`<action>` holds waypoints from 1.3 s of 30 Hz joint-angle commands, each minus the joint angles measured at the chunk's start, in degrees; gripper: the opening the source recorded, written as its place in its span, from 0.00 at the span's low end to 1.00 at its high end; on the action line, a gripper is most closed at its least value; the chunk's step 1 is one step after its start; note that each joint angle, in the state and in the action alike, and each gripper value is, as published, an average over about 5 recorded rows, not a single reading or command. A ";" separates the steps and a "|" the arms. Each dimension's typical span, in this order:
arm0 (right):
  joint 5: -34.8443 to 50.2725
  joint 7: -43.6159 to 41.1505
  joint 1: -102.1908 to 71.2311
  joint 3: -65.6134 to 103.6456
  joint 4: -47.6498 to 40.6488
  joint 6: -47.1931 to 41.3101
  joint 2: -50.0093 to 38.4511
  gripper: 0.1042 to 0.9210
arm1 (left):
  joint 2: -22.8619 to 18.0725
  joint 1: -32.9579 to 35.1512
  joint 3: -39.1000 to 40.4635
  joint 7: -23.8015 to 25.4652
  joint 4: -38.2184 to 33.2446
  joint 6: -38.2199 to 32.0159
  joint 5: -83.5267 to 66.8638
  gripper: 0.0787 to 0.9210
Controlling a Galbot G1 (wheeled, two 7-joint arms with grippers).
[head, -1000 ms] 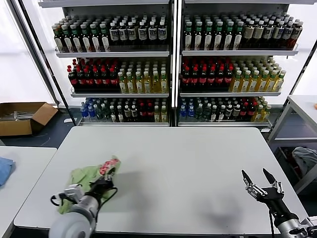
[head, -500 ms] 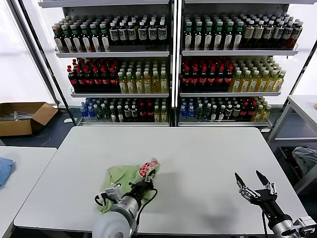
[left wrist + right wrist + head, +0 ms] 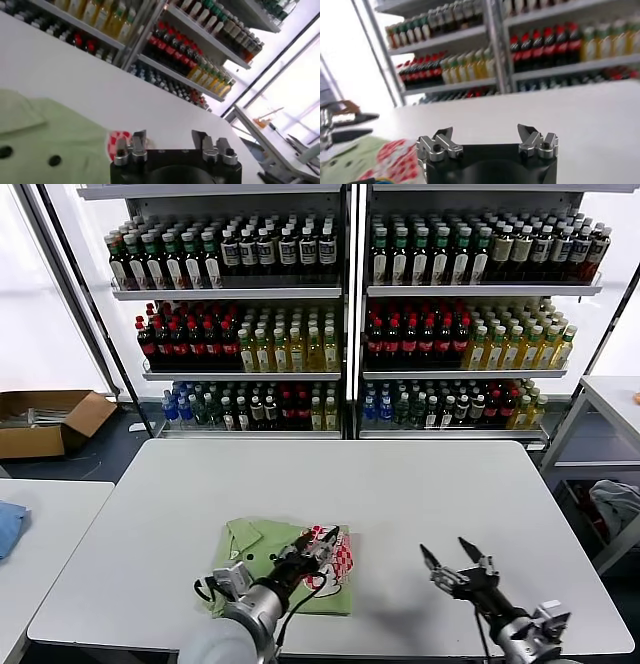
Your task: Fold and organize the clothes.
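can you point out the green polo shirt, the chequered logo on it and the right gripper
green polo shirt (image 3: 262, 542): head view, on the plain fabric near the collar.
chequered logo (image 3: 341, 556): head view, on the red-and-white patch.
right gripper (image 3: 449, 560): head view, midway between its fingers.

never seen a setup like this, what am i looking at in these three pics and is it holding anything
This is a two-armed robot working at a white table in front of shelves of bottles. The wide picture comes from a camera on its head, looking down; the other two come from cameras on each wrist, so the dark block at the bottom is that arm's own pincer.

On the table lies a light green polo shirt, partly folded, its red-and-white chequered logo showing. The left pincer sits over the shirt with its jaws apart, gripping nothing. The right pincer hovers open, off the shirt, holding nothing.
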 commanded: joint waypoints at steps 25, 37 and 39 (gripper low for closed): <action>-5.73 3.88 18.87 -27.45 -9.50 -10.81 -0.21 0.37 | 3.63 11.63 -21.30 8.16 -10.97 0.28 8.55 0.88; -11.47 -7.13 11.29 -10.23 -7.35 -5.68 -15.52 0.04 | 4.93 11.23 -25.14 10.41 -6.62 -0.98 11.34 0.88; -10.95 -7.64 9.49 -6.52 -8.06 -4.98 -17.23 0.04 | 5.23 10.75 -26.00 11.40 -4.86 -2.06 13.95 0.88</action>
